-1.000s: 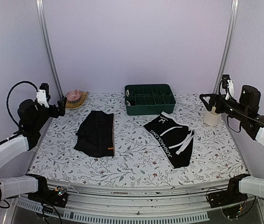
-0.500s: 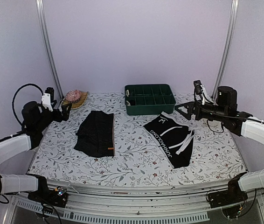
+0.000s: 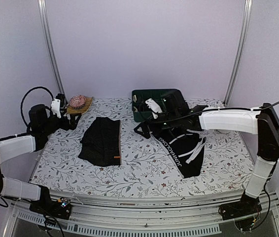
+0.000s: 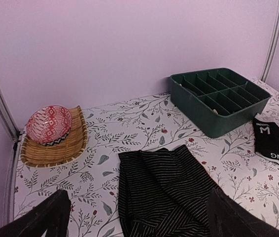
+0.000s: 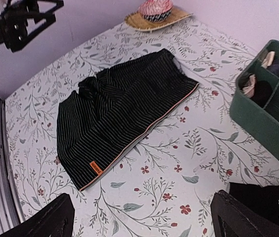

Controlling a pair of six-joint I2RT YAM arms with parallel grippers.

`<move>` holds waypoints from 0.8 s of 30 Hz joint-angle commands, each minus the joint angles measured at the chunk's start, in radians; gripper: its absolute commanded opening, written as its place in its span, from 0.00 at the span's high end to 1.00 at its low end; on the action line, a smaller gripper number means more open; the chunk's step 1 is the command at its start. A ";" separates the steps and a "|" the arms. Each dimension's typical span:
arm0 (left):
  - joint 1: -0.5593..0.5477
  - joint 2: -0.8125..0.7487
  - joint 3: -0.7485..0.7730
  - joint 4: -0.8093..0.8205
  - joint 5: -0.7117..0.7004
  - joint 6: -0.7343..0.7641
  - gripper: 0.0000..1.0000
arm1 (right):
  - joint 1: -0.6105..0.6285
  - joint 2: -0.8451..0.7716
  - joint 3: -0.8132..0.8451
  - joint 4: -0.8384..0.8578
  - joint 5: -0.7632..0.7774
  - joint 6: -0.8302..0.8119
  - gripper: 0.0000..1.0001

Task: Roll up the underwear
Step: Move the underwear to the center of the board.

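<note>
Right fingers spread wide over the lettered boxer briefs' edge; left fingers spread too, apart from the pinstriped briefs.

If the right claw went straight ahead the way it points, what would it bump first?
Probably the flowery table just before the orange-tagged black underwear, though depth is hard to judge.

lilac walls, floral table, metal posts

White arms, black joints, looping cables.
</note>
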 commanded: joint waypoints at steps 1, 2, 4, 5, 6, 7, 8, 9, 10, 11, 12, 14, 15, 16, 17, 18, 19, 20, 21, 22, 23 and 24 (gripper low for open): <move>0.001 0.028 0.033 -0.039 0.003 0.044 0.02 | 0.104 0.205 0.226 -0.174 0.123 -0.140 0.01; 0.000 0.036 0.039 -0.044 -0.006 0.049 0.02 | 0.118 0.246 0.275 -0.187 0.150 -0.150 0.01; -0.002 0.051 0.051 -0.057 -0.020 0.055 0.01 | 0.126 0.316 0.367 -0.194 0.149 -0.152 0.01; -0.001 0.060 0.056 -0.064 -0.025 0.059 0.01 | 0.126 0.354 0.411 -0.194 0.156 -0.144 0.01; -0.002 0.069 0.063 -0.069 -0.030 0.063 0.01 | 0.125 0.389 0.454 -0.194 0.160 -0.136 0.01; -0.001 0.077 0.073 -0.081 -0.036 0.064 0.02 | 0.125 0.427 0.501 -0.194 0.163 -0.132 0.01; -0.002 0.087 0.084 -0.094 -0.043 0.066 0.02 | 0.125 0.467 0.563 -0.194 0.165 -0.129 0.01; -0.002 0.098 0.095 -0.108 -0.051 0.071 0.01 | 0.125 0.508 0.611 -0.198 0.165 -0.125 0.01; -0.001 0.114 0.109 -0.119 -0.060 0.075 0.01 | 0.123 0.567 0.668 -0.212 0.164 -0.118 0.00; -0.002 0.125 0.119 -0.129 -0.071 0.078 0.01 | 0.124 0.630 0.722 -0.230 0.163 -0.109 0.01; -0.002 0.137 0.129 -0.137 -0.080 0.084 0.01 | 0.124 0.670 0.777 -0.248 0.163 -0.106 0.02; -0.002 0.156 0.148 -0.154 -0.106 0.091 0.01 | 0.124 0.729 0.851 -0.281 0.190 -0.104 0.02; -0.001 0.162 0.156 -0.161 -0.114 0.092 0.02 | 0.124 0.744 0.865 -0.287 0.212 -0.105 0.03; 0.000 0.167 0.162 -0.165 -0.119 0.094 0.01 | 0.124 0.754 0.869 -0.289 0.227 -0.111 0.03; 0.000 0.171 0.164 -0.167 -0.123 0.095 0.01 | 0.124 0.761 0.869 -0.292 0.236 -0.115 0.02; 0.000 0.172 0.166 -0.166 -0.126 0.097 0.01 | 0.124 0.768 0.868 -0.297 0.242 -0.122 0.02; 0.000 0.172 0.167 -0.167 -0.127 0.097 0.01 | 0.126 0.776 0.868 -0.304 0.244 -0.127 0.02; 0.000 0.173 0.169 -0.167 -0.130 0.099 0.02 | 0.128 0.782 0.867 -0.312 0.253 -0.131 0.01; 0.000 0.173 0.170 -0.169 -0.132 0.100 0.01 | 0.129 0.790 0.866 -0.318 0.266 -0.131 0.01; -0.001 0.173 0.171 -0.169 -0.135 0.101 0.02 | 0.137 0.795 0.860 -0.319 0.276 -0.134 0.00; -0.001 0.173 0.171 -0.168 -0.136 0.102 0.02 | 0.142 0.800 0.853 -0.316 0.294 -0.139 0.00; -0.001 0.173 0.171 -0.168 -0.138 0.104 0.01 | 0.150 0.803 0.845 -0.309 0.314 -0.144 0.01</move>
